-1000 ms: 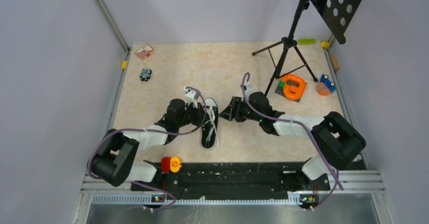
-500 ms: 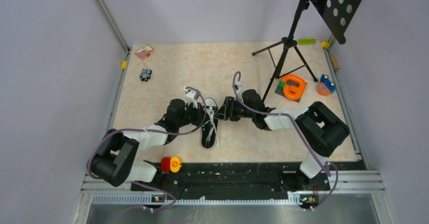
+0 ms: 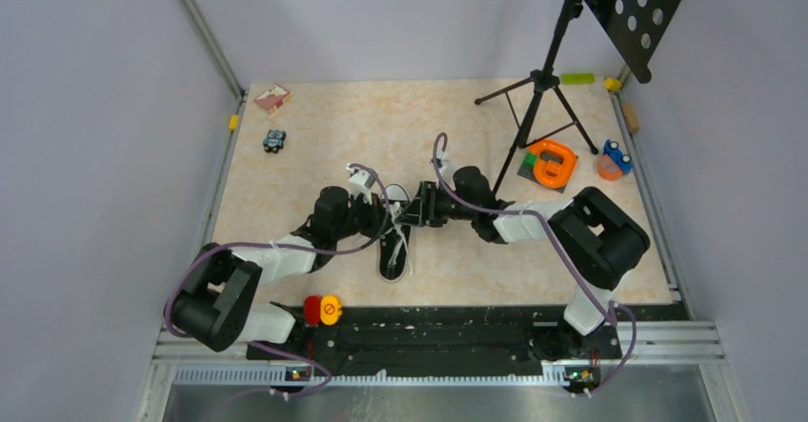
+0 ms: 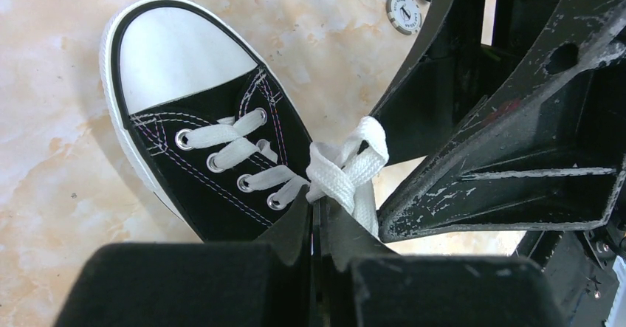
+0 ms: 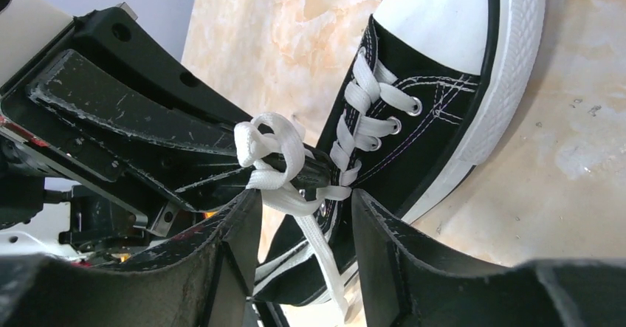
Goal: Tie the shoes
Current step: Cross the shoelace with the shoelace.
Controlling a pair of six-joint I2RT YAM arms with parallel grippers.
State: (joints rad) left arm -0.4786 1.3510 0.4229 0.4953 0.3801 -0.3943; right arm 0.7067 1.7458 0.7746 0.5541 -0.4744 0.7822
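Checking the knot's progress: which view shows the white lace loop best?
Right wrist view: the lace loop stands clear against the left gripper pinching it. The left wrist view shows it bunched and foreshortened. The top view shows it too small to judge.

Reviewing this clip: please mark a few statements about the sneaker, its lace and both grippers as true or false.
1. The left gripper has its fingers shut on the white lace. True.
2. The right gripper is clamped shut. False: its fingers stand apart, with the lace running between them.
3. The black canvas sneaker has a black toe. False: its rubber toe cap is white.
4. An orange plastic object sits by the black tripod. True.
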